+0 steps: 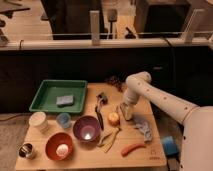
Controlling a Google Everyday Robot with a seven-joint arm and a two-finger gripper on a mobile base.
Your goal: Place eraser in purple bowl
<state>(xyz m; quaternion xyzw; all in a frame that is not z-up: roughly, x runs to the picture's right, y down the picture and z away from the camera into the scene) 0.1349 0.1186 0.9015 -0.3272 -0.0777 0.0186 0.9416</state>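
Light wood forms the table (75, 159), which carries every item listed below. My white arm (160, 100) enters from the right and bends down over the table's right half. The green tray (45, 92) occupies the back-left corner and holds a grey-blue sponge (65, 100). The purple bowl (86, 128) sits near the table's centre-front, and the orange-red bowl (59, 145) sits just beside it to the front-left. A white cup (38, 121) stands at the left edge, with a small light-blue cup (63, 119) just to its right. A metal cup (26, 150) stands at the front-left corner. A grey cloth (142, 127) lies right of centre. An orange-red carrot-shaped item (132, 148) lies near the front edge. A small yellow-orange fruit (114, 118) rests between the purple bowl and my gripper (125, 113). My gripper hangs low over the table, just right of that fruit and well apart from the purple bowl. Finger state: I cannot tell whether they are spread, closed or holding anything. The eraser's position cannot be made out; a dark elongated item (99, 116) lies just right of the purple bowl, but I cannot confirm its identity.
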